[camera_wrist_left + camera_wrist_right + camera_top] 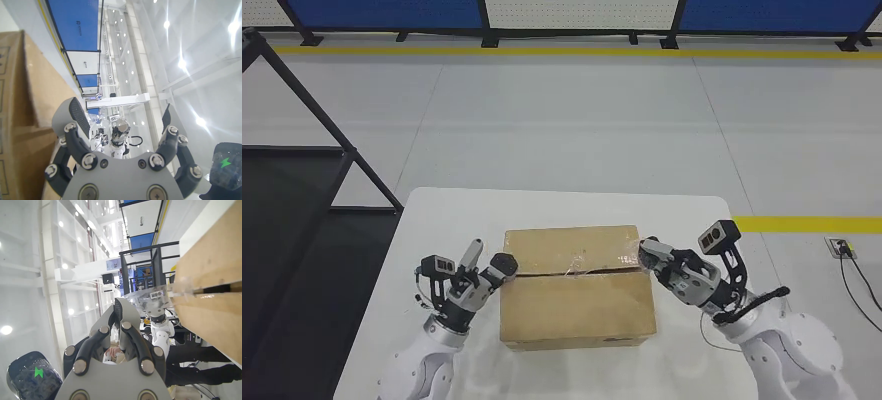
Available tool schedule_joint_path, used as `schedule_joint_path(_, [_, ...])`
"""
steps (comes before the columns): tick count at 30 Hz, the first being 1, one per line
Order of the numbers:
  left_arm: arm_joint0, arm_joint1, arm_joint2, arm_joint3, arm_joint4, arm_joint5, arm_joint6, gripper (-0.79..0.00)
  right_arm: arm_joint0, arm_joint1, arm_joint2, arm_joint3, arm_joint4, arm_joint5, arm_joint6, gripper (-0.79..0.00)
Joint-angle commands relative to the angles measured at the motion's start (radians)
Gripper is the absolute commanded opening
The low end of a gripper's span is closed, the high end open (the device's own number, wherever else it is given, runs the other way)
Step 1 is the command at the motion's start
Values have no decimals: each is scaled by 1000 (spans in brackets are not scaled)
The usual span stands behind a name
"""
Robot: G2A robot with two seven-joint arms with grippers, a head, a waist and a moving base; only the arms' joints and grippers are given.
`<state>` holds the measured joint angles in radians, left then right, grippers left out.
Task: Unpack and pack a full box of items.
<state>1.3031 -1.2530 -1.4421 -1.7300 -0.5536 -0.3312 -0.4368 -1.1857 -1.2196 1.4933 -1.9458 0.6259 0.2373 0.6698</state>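
I am looking down at a white table (672, 215) with a black metal frame (332, 140) standing off its far left corner. A yellow floor line (802, 224) is running past on the right, near a floor socket (839, 247). Blue panels (382, 12) are lining the far edge of the room.

The cardboard box (577, 300) is sitting in the middle of the table with both top flaps down and meeting along a seam across its top. A strip of clear tape (582, 265) is lying wrinkled along that seam. In the right wrist view the tape (151, 294) is lifting off the end of the box (211, 262) and sticking out past its edge.

The left arm is lying low at the box's left side with its wrist angled up. The left pincer (488, 262) is gaping wide and holding nothing, with one finger just beside the box wall. The left wrist view is showing the same spread fingers (79, 113) next to the brown side of the box (22, 94).

The right arm is coming in from the right. The right pincer (647, 250) is sitting at the right end of the seam with its fingers (118, 308) pressed together. The loose tape end is reaching right up to them and is pinched between them.
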Motion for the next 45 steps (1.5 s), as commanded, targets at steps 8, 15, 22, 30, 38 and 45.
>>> schedule_joint_path(8, [76,10,-158,-90,-137,-5,-1,0,231,-24,-183,63,24,-64,-22,-785])
schedule_joint_path(15, [155,18,-248,-92,-197,30,-56,0,439,-54,-341,196,52,-38,-14,-785])
schedule_joint_path(22, [185,23,-282,-49,-262,68,-144,0,568,-92,-460,274,103,-95,-60,-785])
schedule_joint_path(30, [194,24,-271,-42,-271,129,-162,0,610,-110,-515,286,108,-100,-83,-785])
schedule_joint_path(38, [183,25,-268,-34,-147,61,-118,0,574,-110,-516,260,99,-111,-106,-785])
schedule_joint_path(45, [151,18,-225,-7,-21,-63,-41,0,497,-113,-518,188,83,-97,-181,-785])
